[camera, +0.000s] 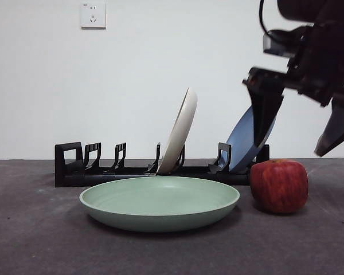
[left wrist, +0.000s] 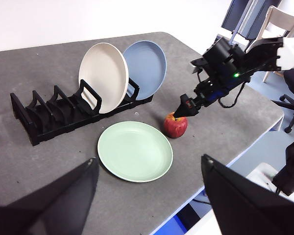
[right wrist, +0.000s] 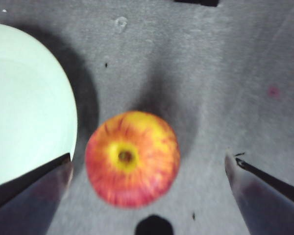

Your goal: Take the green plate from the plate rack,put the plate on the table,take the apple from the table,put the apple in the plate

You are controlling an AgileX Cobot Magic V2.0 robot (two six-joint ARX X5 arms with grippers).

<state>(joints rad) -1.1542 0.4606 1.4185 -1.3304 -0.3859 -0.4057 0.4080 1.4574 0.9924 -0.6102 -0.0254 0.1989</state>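
My right gripper (camera: 301, 123) spread wide, empty, directly above round red yellow-streaked apple (right wrist: 132, 157); apple sits between jaws, just beside pale sage-green plate (camera: 159, 201). Straight descent needed.

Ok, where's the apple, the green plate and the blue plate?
apple (right wrist: 132, 164): right wrist view, on its top, near the stem dimple.
green plate (camera: 159, 197): front view, on its inner floor.
blue plate (left wrist: 147, 66): left wrist view, on its face, standing in the rack.
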